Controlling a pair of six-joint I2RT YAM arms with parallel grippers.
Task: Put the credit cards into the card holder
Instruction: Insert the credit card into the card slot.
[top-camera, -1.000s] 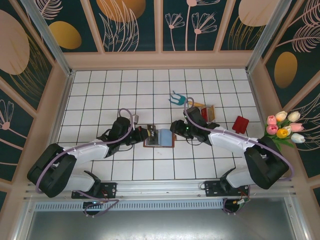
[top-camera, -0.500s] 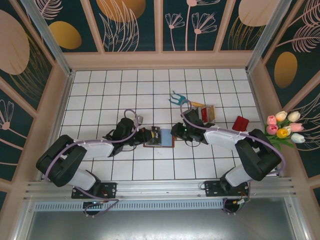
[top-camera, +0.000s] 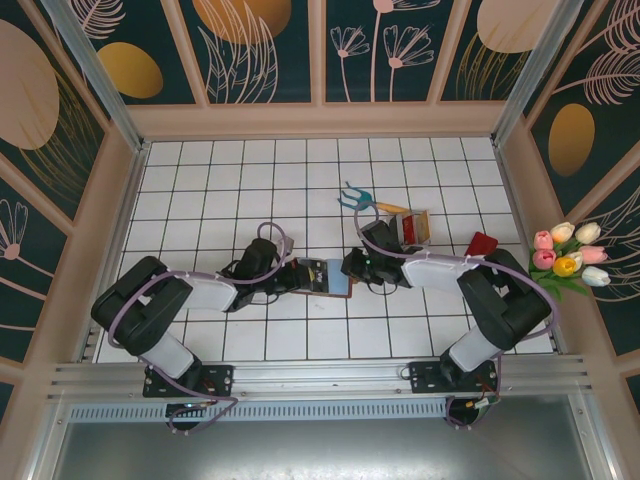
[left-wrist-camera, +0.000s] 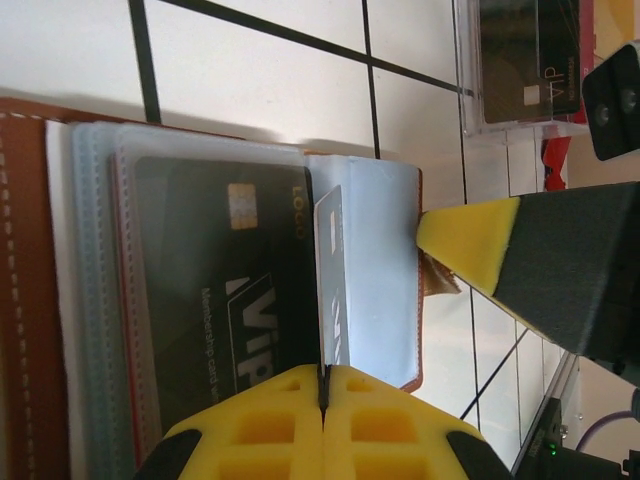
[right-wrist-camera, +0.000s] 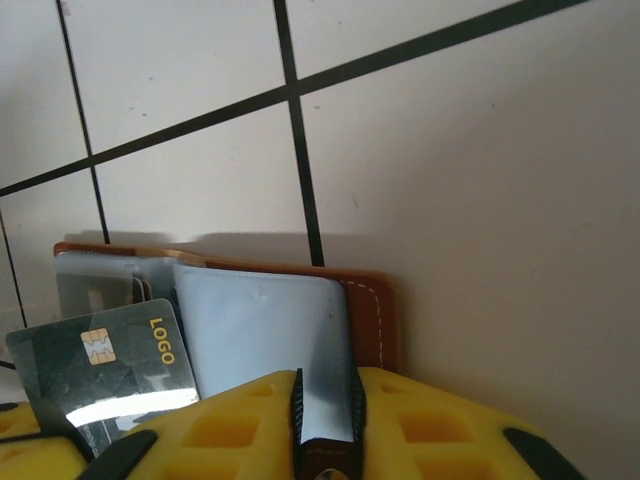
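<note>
Pinching a thin dark plastic card, the left gripper is holding it over the reddish-brown leather wallet, whose edge the right gripper is closing on.

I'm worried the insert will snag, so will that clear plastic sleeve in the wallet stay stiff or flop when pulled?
Probably floppy: the clear sleeve looks thin and lies nearly flat between the right gripper's open fingers. Likely slippery too, given its glossy sheen. The card holder itself may slide, lying flat on smooth tile.
</note>
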